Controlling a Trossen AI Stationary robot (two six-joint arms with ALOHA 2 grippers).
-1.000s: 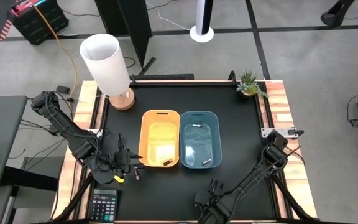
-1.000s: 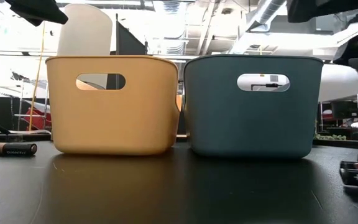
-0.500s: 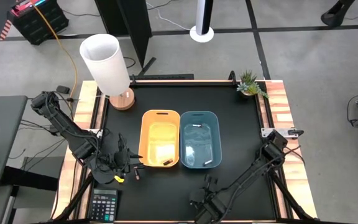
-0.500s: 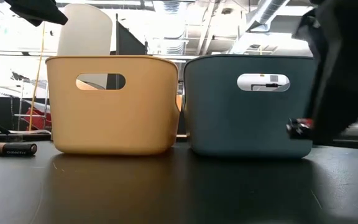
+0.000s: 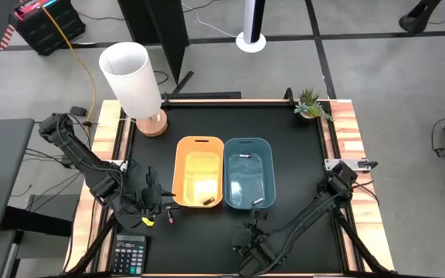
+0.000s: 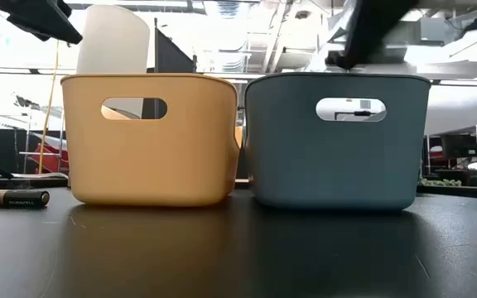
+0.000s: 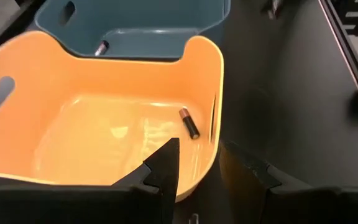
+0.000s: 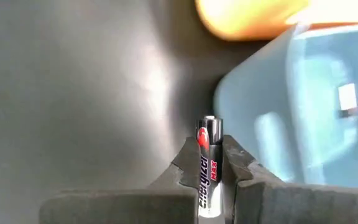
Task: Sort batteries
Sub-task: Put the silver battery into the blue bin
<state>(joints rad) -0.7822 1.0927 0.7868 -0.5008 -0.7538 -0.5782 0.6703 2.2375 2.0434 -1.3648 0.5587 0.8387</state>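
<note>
An orange bin (image 5: 199,171) and a blue bin (image 5: 249,173) stand side by side mid-table. One dark battery (image 7: 189,122) lies on the orange bin's floor. Silvery batteries (image 5: 259,202) lie in the blue bin. A dark battery (image 5: 170,218) rests on the table near the orange bin's near-left corner and also shows as a battery (image 6: 19,199) in the low view. My left gripper (image 7: 197,168) hovers open beside that corner. My right gripper (image 5: 251,230) is in front of the blue bin's near side, shut on a silvery battery (image 8: 207,134). My right gripper pinches the silvery battery between its two fingers, the battery lying along them. Its capped end (image 8: 208,121) sticks out just past the fingertips (image 8: 188,158), toward the blue bin. The battery is lifted clear of the table.
A white lamp (image 5: 134,81) stands at the far-left corner and a small plant (image 5: 311,104) at the far-right corner. A grey calculator (image 5: 127,255) lies at the near-left edge. A small yellow object (image 5: 147,222) sits below my left gripper. Bare black table (image 5: 300,154) lies right of the bins.
My right gripper has risen from table level with the silvery battery in its fingers and has moved toward the table's left, closing in on the blue bin's near side. The battery is now lifted clear.
</note>
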